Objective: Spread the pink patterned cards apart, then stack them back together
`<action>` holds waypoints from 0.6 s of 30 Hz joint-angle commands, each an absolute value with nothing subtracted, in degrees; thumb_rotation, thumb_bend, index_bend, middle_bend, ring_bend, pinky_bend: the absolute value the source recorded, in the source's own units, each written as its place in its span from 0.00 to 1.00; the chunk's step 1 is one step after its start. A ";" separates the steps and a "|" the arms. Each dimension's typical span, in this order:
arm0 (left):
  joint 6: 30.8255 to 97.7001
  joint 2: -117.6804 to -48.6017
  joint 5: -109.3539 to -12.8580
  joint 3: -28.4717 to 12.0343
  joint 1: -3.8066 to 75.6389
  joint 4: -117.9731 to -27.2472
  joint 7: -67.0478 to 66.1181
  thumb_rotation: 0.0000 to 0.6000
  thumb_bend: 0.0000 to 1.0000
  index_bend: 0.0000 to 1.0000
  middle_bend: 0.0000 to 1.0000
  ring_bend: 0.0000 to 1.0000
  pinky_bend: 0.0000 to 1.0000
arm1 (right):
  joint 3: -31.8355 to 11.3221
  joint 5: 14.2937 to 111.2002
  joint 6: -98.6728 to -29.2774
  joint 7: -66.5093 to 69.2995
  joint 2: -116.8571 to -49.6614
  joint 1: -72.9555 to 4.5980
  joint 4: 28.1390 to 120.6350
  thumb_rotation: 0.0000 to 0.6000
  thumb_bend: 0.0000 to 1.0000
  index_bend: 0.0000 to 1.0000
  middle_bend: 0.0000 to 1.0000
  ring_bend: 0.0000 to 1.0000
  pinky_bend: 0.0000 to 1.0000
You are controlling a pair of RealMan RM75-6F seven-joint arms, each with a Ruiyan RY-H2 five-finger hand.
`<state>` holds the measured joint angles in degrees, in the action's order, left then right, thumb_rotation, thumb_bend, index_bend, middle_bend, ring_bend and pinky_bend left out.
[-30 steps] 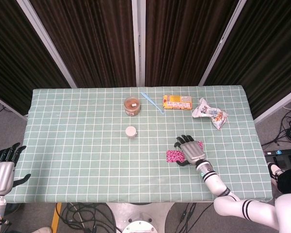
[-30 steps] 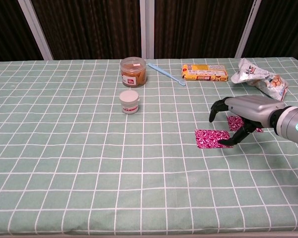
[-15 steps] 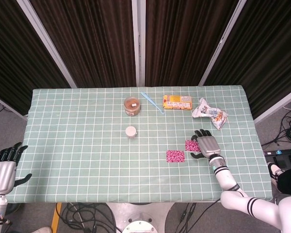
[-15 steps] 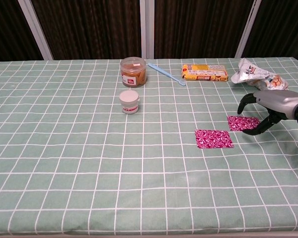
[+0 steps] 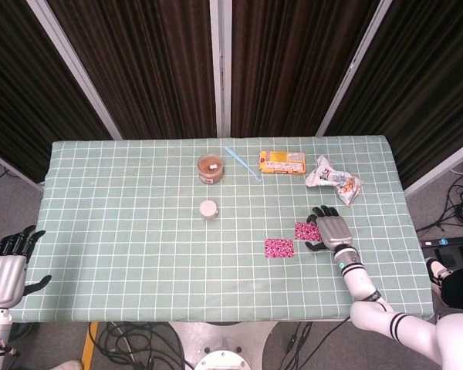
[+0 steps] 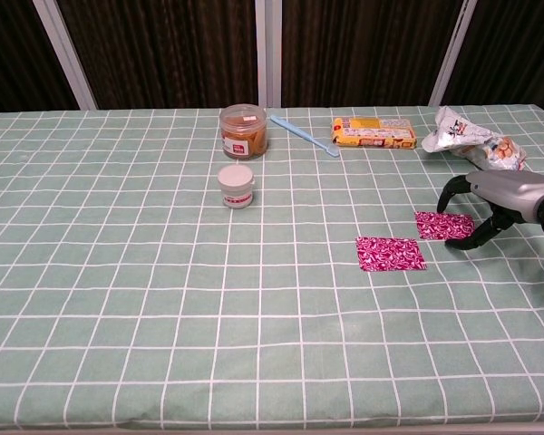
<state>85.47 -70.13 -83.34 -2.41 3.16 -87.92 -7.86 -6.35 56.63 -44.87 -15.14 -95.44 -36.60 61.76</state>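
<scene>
Cards: two pink patterned cards, magenta with a pale swirling print, flat on the green checked worktop [image 6: 118,299].
Near card [image 6: 392,253]: apart from the right hand, toward the robot's left and nearer the front edge.
Far card [image 6: 442,225]: just beside the right hand, its outer edge under the curled fingers [image 6: 453,188].
Right hand [image 6: 491,201]: palm down, fingers arched and apart, gripping nothing; contact with the card unclear.
Left hand [image 5: 6,270]: off the worktop's corner, fingers spread, holding nothing.

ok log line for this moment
phase: spread | cards: apart, flat | right hand: fingers on far card's edge | left hand: idle off table
</scene>
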 commanded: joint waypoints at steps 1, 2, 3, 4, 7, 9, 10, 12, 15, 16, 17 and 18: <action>85.44 -70.13 -83.32 -2.38 3.16 -87.88 -7.83 1.00 0.09 0.22 0.22 0.18 0.19 | -6.42 56.74 -44.94 -15.13 -95.70 -36.49 61.48 0.73 0.18 0.30 0.09 0.00 0.08; 85.44 -70.14 -83.33 -2.36 3.15 -87.84 -7.79 1.00 0.09 0.22 0.22 0.18 0.19 | -6.46 56.75 -44.94 -15.19 -95.87 -36.45 61.27 0.73 0.18 0.30 0.09 0.00 0.08; 85.44 -70.14 -83.33 -2.36 3.14 -87.82 -7.76 1.00 0.09 0.22 0.22 0.18 0.19 | -6.50 56.76 -44.92 -15.25 -95.99 -36.43 61.11 0.73 0.18 0.31 0.09 0.00 0.08; 85.46 -70.14 -83.33 -2.35 3.13 -87.81 -7.72 1.00 0.09 0.22 0.22 0.18 0.19 | -6.54 56.78 -44.92 -15.31 -96.12 -36.44 60.95 0.73 0.18 0.31 0.09 0.00 0.08; 85.52 -70.13 -83.28 -2.34 3.08 -87.79 -7.64 1.00 0.09 0.22 0.22 0.18 0.19 | -6.65 56.96 -45.03 -15.57 -96.55 -36.42 60.47 0.73 0.18 0.32 0.09 0.00 0.08; 85.57 -70.11 -83.23 -2.31 3.00 -87.79 -7.59 1.00 0.09 0.22 0.22 0.18 0.19 | -6.78 57.12 -45.20 -15.57 -96.82 -36.35 60.22 0.73 0.19 0.33 0.09 0.00 0.08; 85.61 -70.12 -83.21 -2.28 2.94 -87.75 -7.54 1.00 0.09 0.22 0.22 0.18 0.19 | -6.81 57.21 -45.26 -15.57 -96.90 -36.32 60.14 0.73 0.19 0.34 0.09 0.00 0.08; 85.70 -70.16 -83.22 -2.26 2.88 -87.65 -7.42 1.00 0.09 0.22 0.22 0.18 0.19 | -6.89 57.38 -45.39 -15.61 -97.02 -36.23 60.01 0.73 0.19 0.36 0.10 0.00 0.08; 85.76 -70.22 -83.30 -2.22 2.84 -87.48 -7.23 1.00 0.09 0.22 0.22 0.18 0.19 | -7.05 57.60 -45.85 -15.64 -97.17 -36.00 60.04 0.73 0.19 0.38 0.11 0.00 0.08; 85.77 -70.24 -83.34 -2.19 2.83 -87.41 -7.16 1.00 0.09 0.22 0.22 0.18 0.19 | -7.09 57.67 -45.98 -15.66 -97.17 -35.94 60.07 0.73 0.19 0.39 0.11 0.00 0.08; 85.77 -70.26 -83.37 -2.18 2.82 -87.33 -7.06 1.00 0.09 0.22 0.22 0.18 0.19 | -7.15 57.74 -46.11 -15.67 -97.18 -35.85 60.12 0.73 0.19 0.39 0.11 0.00 0.08; 85.77 -70.26 -83.41 -2.19 2.85 -87.32 -7.03 1.00 0.09 0.22 0.22 0.18 0.19 | -7.18 57.79 -46.19 -15.69 -97.18 -35.78 60.16 0.73 0.19 0.40 0.11 0.00 0.08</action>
<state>85.77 -70.26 -83.40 -2.19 2.85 -87.32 -7.03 -7.17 57.78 -46.19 -15.69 -97.18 -35.79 60.14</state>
